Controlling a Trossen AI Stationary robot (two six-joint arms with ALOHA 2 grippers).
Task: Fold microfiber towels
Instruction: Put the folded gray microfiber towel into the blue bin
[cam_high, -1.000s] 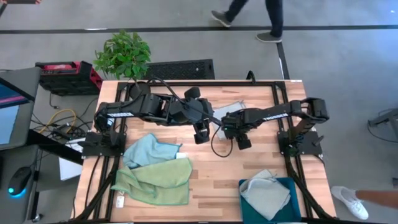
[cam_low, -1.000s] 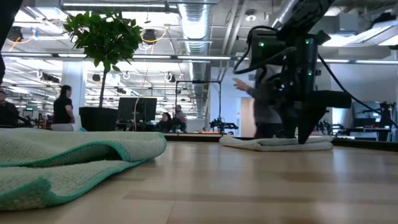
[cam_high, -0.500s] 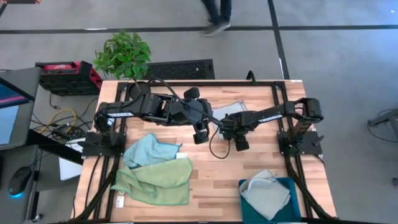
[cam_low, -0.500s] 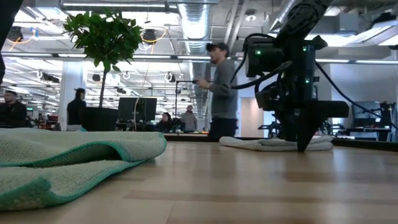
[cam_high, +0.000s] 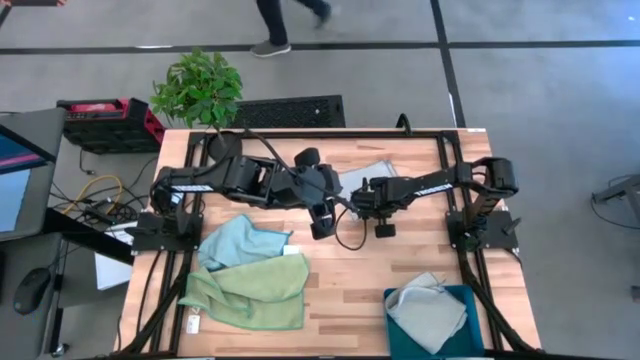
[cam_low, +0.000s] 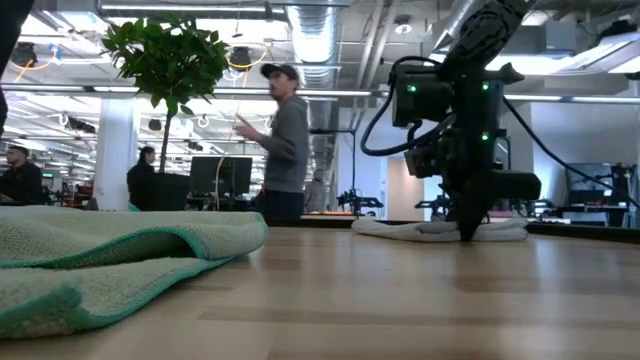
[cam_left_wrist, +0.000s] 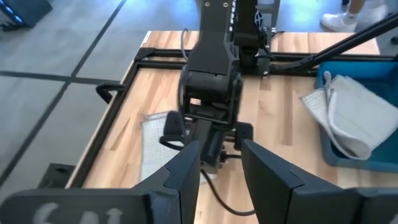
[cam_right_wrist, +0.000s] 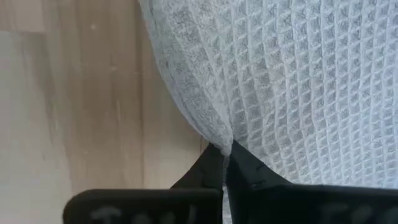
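The right hand is pressed down on the worktop with its fingers pinched together on the edge of the flat light grey towel, whose waffle weave fills the right wrist view. The left hand is held high above the worktop, its fingers narrowly parted and empty, over the same towel's edge. Nearer the worktop's front, well apart from both hands, the light blue towel is overlapped by the pale green towel, another grey towel is crumpled in the dark teal bin, and the name TROSSEN can be read on the right arm.
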